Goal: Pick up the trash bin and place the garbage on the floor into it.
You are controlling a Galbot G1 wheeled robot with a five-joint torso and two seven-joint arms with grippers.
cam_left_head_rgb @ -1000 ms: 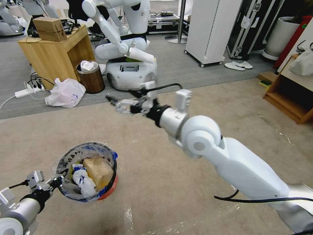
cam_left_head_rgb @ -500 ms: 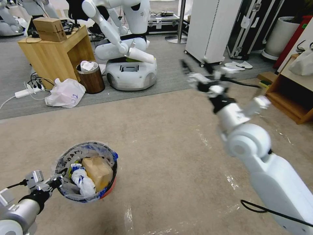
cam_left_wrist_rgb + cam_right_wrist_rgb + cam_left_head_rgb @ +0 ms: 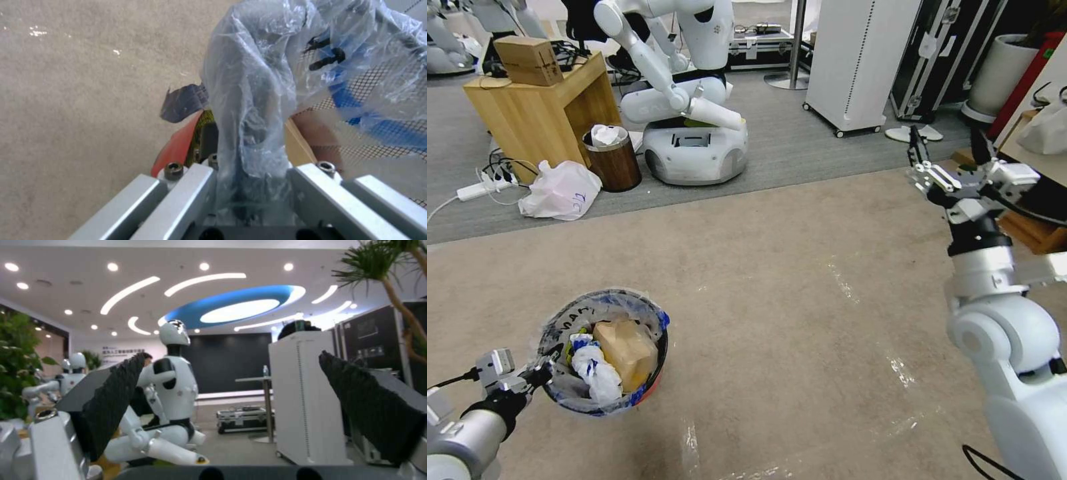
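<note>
The trash bin (image 3: 602,353), a small round red bin with a clear printed liner, is the landmark here. It sits over the beige floor (image 3: 774,320), toward the robot's left side. The left gripper (image 3: 534,377) is at the bin's near-left rim, clenched on the rim and the liner. In the left wrist view the left gripper (image 3: 249,186) has a bunched fold of clear liner (image 3: 253,100) pinched between its metal fingers (image 3: 186,186), with the red bin wall (image 3: 178,146) just beside them.

Inside the bin lies the garbage (image 3: 617,357): a tan paper bag (image 3: 627,350) touching a crumpled white and blue wrapper (image 3: 594,370).

The right gripper (image 3: 947,157) is well apart from the bin, raised far off to the bin's right and pointing up and away. Its jaws are spread apart and grasp nothing; the right wrist view shows both dark pads (image 3: 111,400) wide apart with the room between them.

Beyond the bin, on darker carpet, stand a brown wood-look bin (image 3: 612,159) and another white robot (image 3: 690,100).
</note>
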